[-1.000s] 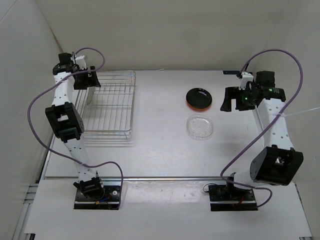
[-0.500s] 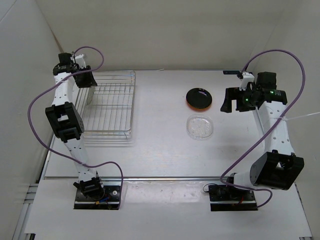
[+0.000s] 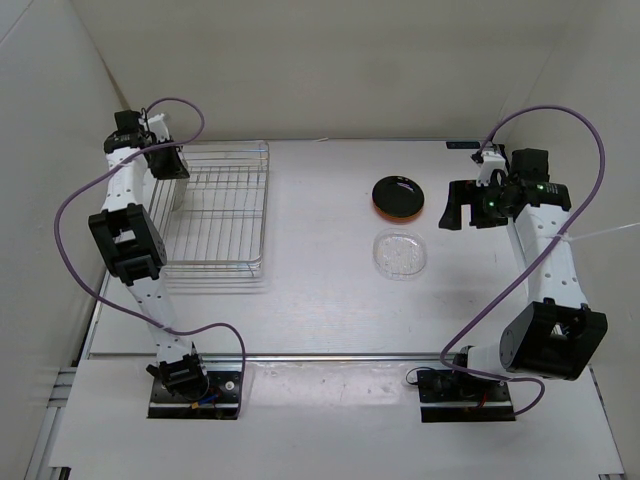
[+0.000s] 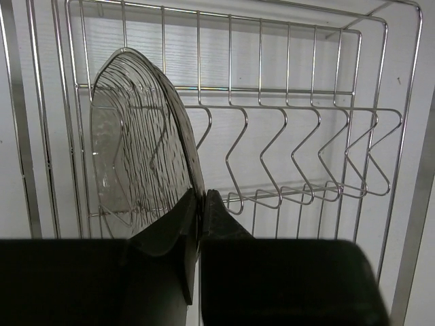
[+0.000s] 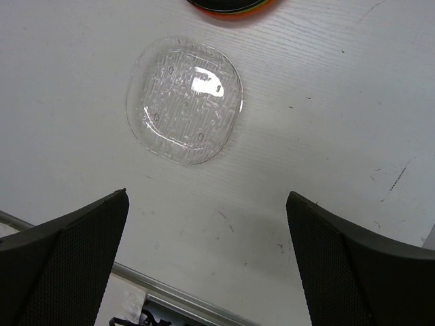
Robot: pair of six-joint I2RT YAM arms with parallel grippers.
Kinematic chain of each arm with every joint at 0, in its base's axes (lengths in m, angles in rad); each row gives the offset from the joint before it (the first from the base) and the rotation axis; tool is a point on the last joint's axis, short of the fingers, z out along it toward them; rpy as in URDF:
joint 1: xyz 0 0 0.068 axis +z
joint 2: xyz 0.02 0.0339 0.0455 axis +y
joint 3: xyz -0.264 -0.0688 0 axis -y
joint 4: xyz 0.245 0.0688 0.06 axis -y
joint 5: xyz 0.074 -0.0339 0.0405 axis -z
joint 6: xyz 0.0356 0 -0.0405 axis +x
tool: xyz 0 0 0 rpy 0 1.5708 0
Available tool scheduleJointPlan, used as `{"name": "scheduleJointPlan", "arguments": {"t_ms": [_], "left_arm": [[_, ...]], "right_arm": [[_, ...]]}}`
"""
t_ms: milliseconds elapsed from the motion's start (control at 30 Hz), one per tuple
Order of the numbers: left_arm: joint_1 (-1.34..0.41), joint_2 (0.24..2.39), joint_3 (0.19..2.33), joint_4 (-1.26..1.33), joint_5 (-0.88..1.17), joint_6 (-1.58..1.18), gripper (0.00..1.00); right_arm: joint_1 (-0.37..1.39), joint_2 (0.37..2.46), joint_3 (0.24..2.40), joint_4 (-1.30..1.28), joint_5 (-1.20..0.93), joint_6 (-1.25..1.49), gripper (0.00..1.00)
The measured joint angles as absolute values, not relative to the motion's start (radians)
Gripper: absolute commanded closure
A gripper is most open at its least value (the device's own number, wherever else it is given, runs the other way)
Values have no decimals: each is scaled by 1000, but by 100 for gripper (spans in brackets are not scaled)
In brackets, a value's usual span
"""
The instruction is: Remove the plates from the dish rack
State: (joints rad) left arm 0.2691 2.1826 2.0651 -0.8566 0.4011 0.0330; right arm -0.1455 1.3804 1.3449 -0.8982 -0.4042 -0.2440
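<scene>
The white worktop [image 3: 320, 300] carries the dish rack [image 3: 230, 212] toward 10 o'clock in the overhead view, its long axis running 12 to 6. The left arm reaches along the rack's 9 o'clock wall. The right arm is well apart, over at 3 o'clock.

The left end effector [image 4: 202, 197] is pinched onto the upper rim of a ribbed clear plate [image 4: 136, 149], which stands on edge in the rack's end slot. In the wrist view the disc extends from the fingertips toward 11 o'clock. Empty wire dividers sit just beside it at 3 o'clock and the rack's side wall is close at 9 (little slack either way). I judge the lift must go straight up along the plate's own plane before swinging toward 3 o'clock, where the open room lies.

The right end effector [image 5: 207, 195] hangs spread wide, holding nothing, above a clear plate [image 5: 185, 98] lying flat. Just beyond that, at 12 o'clock, a black plate [image 3: 399, 195] sits on an orange plate [image 5: 231, 10].
</scene>
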Motion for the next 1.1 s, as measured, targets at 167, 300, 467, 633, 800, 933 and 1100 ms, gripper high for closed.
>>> {"name": "scheduleJointPlan", "arguments": {"t_ms": [167,300,467,633,800,933,1100], "left_arm": [[271,2183,2065,-860,406,26,89],[273,2182,2065,-863,413,25,89],[275,2182,2096,-904,435,25,89],[278,2164,2159,-968,503,35,89],[283,2042,2140,-1006,660,75,89],[272,1904,2111,-1052,788,119,89],[137,1783,2111,-1105,801,190,89]], "right_arm": [[-146,1380,1342,-895,-411,-244,0],[-146,1380,1342,-895,-415,-244,0],[-146,1380,1334,-892,-416,-244,0],[-146,1379,1327,-891,-416,-244,0],[-146,1375,1327,-891,-416,-244,0],[-146,1375,1327,-891,-414,-243,0],[-147,1381,1342,-899,-435,-223,0]]}}
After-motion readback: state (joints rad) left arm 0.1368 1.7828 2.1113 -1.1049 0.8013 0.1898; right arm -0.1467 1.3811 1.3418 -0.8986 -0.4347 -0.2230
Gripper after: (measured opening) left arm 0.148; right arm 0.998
